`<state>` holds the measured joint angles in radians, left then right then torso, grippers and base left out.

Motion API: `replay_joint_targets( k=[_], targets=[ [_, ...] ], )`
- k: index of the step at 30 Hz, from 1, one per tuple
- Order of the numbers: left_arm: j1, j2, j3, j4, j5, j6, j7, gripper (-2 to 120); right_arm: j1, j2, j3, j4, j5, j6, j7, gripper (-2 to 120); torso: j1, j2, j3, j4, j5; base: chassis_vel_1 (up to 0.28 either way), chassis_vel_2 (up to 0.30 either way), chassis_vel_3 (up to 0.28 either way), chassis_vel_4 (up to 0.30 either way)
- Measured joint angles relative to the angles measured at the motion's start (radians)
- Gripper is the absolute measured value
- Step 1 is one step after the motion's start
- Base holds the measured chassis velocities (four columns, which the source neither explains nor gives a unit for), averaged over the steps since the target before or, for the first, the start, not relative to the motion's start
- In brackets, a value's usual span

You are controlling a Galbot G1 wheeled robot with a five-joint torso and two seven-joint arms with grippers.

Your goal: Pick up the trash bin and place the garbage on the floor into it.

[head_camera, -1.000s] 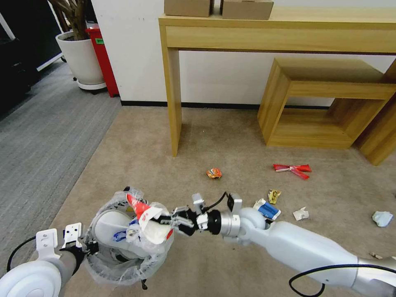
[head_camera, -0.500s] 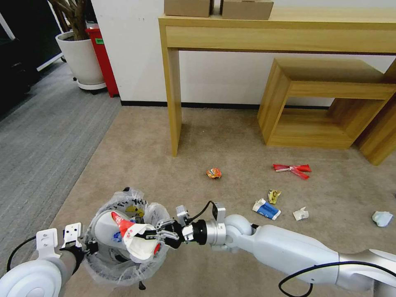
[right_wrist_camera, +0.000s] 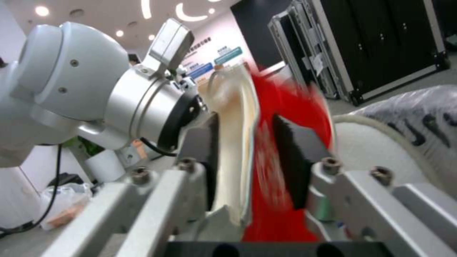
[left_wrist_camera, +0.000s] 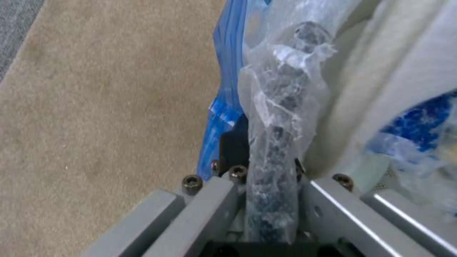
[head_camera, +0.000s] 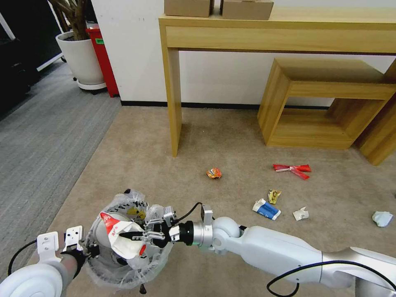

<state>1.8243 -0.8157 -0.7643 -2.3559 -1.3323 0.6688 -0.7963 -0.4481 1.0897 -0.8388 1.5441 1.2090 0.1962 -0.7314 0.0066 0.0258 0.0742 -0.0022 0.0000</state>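
The left claw [left_wrist_camera: 271,200] is clamped on the bag-lined rim of the trash bin [head_camera: 119,268], holding it above the floor [head_camera: 136,165]. The right claw [head_camera: 138,236] sits over the bin mouth, opening around a red-and-white paper cup [head_camera: 117,235] that hangs inside the rim. Beyond the bin, an orange packet [head_camera: 214,173], a blue carton [head_camera: 267,209] and red wrappers [head_camera: 293,169] lie on the floor, short of the table [head_camera: 173,82].

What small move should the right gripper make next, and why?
Probably keep opening and let go. The right gripper is opening around a red-and-white paper cup over the mouth of the trash bin, whose rim the left gripper clamps above the carpet. Released here, the cup should drop inside.
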Motion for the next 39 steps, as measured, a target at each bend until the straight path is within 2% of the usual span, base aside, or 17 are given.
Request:
replay_joint_targets(
  k=[3, 4, 8, 9, 11, 13, 15, 18, 21, 22, 25, 29, 30, 32, 33, 34, 39],
  targets=[
    [0.006, -0.003, 0.0, -0.006, 0.003, 0.001, 0.0, 0, -0.003, -0.016, 0.012, 0.007, -0.006, 0.003, 0.017, 51, 0.0, 0.0, 0.0, 0.0, 0.0, 0.0, 0.0, 0.0, 0.0],
    [0.006, -0.003, 0.0, -0.006, 0.003, 0.001, 0.0, 0, -0.003, -0.016, 0.012, 0.007, -0.006, 0.003, 0.017, 51, 0.0, 0.0, 0.0, 0.0, 0.0, 0.0, 0.0, 0.0, 0.0],
    [0.011, -0.003, -0.001, -0.011, 0.004, 0.001, 0.001, 0, -0.017, -0.041, 0.036, 0.018, -0.019, 0.009, 0.031, 68, 0.0, 0.0, 0.0, -0.0001, 0.0001, 0.0, 0.0, 0.0, 0.0],
    [0.011, -0.003, -0.001, -0.011, 0.004, 0.001, 0.001, 0, -0.017, -0.041, 0.036, 0.018, -0.019, 0.009, 0.031, 68, 0.0, 0.0, 0.0, -0.0001, 0.0001, 0.0, 0.0, 0.0, 0.0],
    [0.013, -0.003, -0.001, -0.012, 0.006, 0.002, 0.001, 0, -0.022, -0.055, 0.046, 0.027, -0.025, 0.011, 0.039, 80, 0.0, 0.0, 0.0, -0.0001, 0.0001, 0.0, 0.0, 0.0, 0.0],
    [0.013, -0.003, -0.001, -0.012, 0.006, 0.002, 0.001, 0, -0.024, -0.06, 0.051, 0.029, -0.027, 0.012, 0.041, 82, 0.0, 0.0, 0.0, -0.0001, 0.0001, 0.0, 0.0, 0.0, 0.0],
    [0.014, 0.0, -0.001, -0.013, 0.005, 0.003, -0.002, 0, -0.03, -0.07, 0.072, 0.034, -0.03, 0.014, 0.046, 93, 0.0, 0.0, 0.0, 0.0, 0.0001, 0.0, 0.0, 0.0, 0.0],
    [0.017, 0.003, -0.001, -0.013, 0.002, 0.005, -0.004, 0, -0.037, -0.081, 0.099, 0.041, -0.03, 0.016, 0.054, 99, 0.0, 0.0, 0.0, 0.0, 0.0001, 0.0, 0.0, 0.0, 0.0],
    [0.019, 0.004, -0.002, -0.013, 0.001, 0.006, -0.004, 0, -0.043, -0.092, 0.125, 0.052, -0.028, 0.016, 0.057, 100, 0.0, 0.0, 0.0, 0.0, 0.0002, 0.0, 0.0, 0.0, 0.0],
    [0.019, 0.005, 0.0, -0.009, 0.001, 0.007, -0.004, 0, -0.056, -0.123, 0.192, 0.084, -0.016, 0.016, 0.063, 100, 0.0, 0.0, 0.0, 0.0002, 0.0002, 0.0, 0.0, 0.0, 0.0],
    [0.016, 0.007, 0.003, -0.008, -0.002, 0.008, -0.004, 0, -0.07, -0.156, 0.255, 0.11, -0.014, 0.015, 0.066, 100, 0.0, 0.0, 0.0, 0.0001, 0.0002, 0.0, 0.0, 0.0, 0.0],
    [0.011, 0.023, 0.001, -0.014, -0.019, 0.008, -0.004, 0, -0.162, -0.256, 0.464, 0.171, -0.026, 0.016, 0.066, 100, 0.0, 0.0, 0.0, 0.0, 0.0003, 0.0, 0.0, 0.0, 0.0],
    [0.011, 0.023, 0.001, -0.014, -0.019, 0.008, -0.004, 0, -0.162, -0.256, 0.464, 0.171, -0.026, 0.016, 0.066, 100, 0.0, 0.0, 0.0, 0.0, 0.0003, 0.0, 0.0, 0.0, 0.0],
    [0.009, 0.036, 0.0, -0.014, -0.031, 0.008, -0.008, 0, -0.229, -0.314, 0.567, 0.188, -0.051, 0.021, 0.052, 100, 0.0, 0.0, 0.0, 0.0, 0.0004, 0.0, 0.0, 0.0, 0.0],
    [0.009, 0.036, 0.0, -0.014, -0.031, 0.008, -0.008, 0, -0.229, -0.314, 0.567, 0.188, -0.051, 0.021, 0.052, 100, 0.0, 0.0, 0.0, 0.0, 0.0004, 0.0, 0.0, 0.0, 0.0],
    [0.006, 0.044, 0.0, -0.014, -0.042, 0.008, -0.013, 0, -0.268, -0.343, 0.619, 0.194, -0.068, 0.027, 0.043, 100, 0.0, 0.0, 0.0, -0.0003, 0.0005, 0.0, 0.0, 0.0, 0.0],
    [-0.016, 0.068, 0.005, -0.015, -0.091, 0.008, -0.036, 0, -0.382, -0.418, 0.746, 0.214, -0.094, 0.059, 0.037, 100, 0.0, 0.0, 0.0, -0.0002, 0.0004, 0.0, 0.0, 0.0, 0.0]
  ],
)
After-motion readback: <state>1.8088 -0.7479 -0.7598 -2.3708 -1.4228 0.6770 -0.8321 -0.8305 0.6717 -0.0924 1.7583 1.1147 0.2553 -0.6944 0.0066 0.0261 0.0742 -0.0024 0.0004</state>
